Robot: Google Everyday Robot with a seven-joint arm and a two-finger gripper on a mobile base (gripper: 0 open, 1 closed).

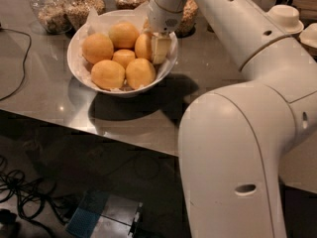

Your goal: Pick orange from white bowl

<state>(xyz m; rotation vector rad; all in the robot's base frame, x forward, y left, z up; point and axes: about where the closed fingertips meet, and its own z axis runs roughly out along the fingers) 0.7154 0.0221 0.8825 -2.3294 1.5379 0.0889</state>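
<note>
The white bowl (75,58) stands on the grey table and holds several oranges on crinkled paper. My gripper (153,48) reaches down into the bowl's right side. One pale finger (160,49) presses against the right side of an orange (143,46); the other finger is hidden behind that fruit. The held orange still rests among the others. Large oranges lie at the left (98,47), back (124,34) and front (108,74), with a smaller one (124,57) in the middle.
Glass jars of food (47,9) (84,6) stand behind the bowl. A black cable (20,63) runs at the left. Stacked white dishes (285,16) sit at the back right. My arm's bulky body (237,157) fills the right foreground. The table's front edge (99,133) is near.
</note>
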